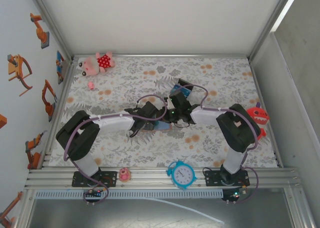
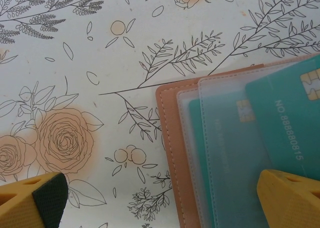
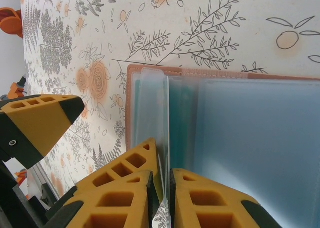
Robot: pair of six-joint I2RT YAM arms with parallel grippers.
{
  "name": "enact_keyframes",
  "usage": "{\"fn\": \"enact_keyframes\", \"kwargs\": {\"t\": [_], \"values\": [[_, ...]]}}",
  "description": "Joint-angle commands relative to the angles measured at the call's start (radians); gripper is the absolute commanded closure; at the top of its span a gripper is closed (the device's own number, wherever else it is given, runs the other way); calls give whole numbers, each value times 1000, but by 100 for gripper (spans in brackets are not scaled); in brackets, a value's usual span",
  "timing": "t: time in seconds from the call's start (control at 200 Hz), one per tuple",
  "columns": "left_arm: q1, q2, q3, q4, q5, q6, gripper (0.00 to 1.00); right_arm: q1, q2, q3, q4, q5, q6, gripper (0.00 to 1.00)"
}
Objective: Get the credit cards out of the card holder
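Two grippers meeting over the card holder (image 1: 161, 127), mid-table on the floral tablecloth (image 1: 125, 78), opened flat. Wide-spread left gripper (image 2: 160, 205), one yellow fingertip (image 2: 292, 198) over the holder's pockets, the other off on the cloth. Likely placed so to pin the wallet down, so that nothing drags along when a card is pulled. Narrow slit in the right gripper (image 3: 161, 190), with the edge of a clear sleeve (image 3: 150, 113) standing in it; impossible to tell whether pinched or merely flanked. Probably there to lift a leaf and bare the card beneath. Tan leather with pale stitching along the border, frosted plastic leaves fanned one over another, teal cards (image 2: 292, 123) behind them, gold chip and raised number on the topmost. No card out yet, by the look of it.
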Motion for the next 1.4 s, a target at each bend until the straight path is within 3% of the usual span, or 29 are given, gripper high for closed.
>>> {"fn": "enact_keyframes", "kwargs": {"t": [0.0, 0.356, 0.506, 1.142, 1.392], "values": [[-7, 9, -1, 8, 24, -1, 3, 5, 28, 4, 37, -19, 7, 84], [-6, 11, -2, 27, 51, -16, 3, 4, 63, 12, 60, -25, 11, 88], [-6, 4, -3, 19, 47, -27, 3, 3, 46, 14, 9, 12, -17, 100], [3, -88, -14, -32, 1, -50, 3, -12, -167, 74, -309, 178, -195, 100], [7, -159, -22, -63, -37, -75, 3, -36, -229, 180, -504, 305, -377, 100]]}}
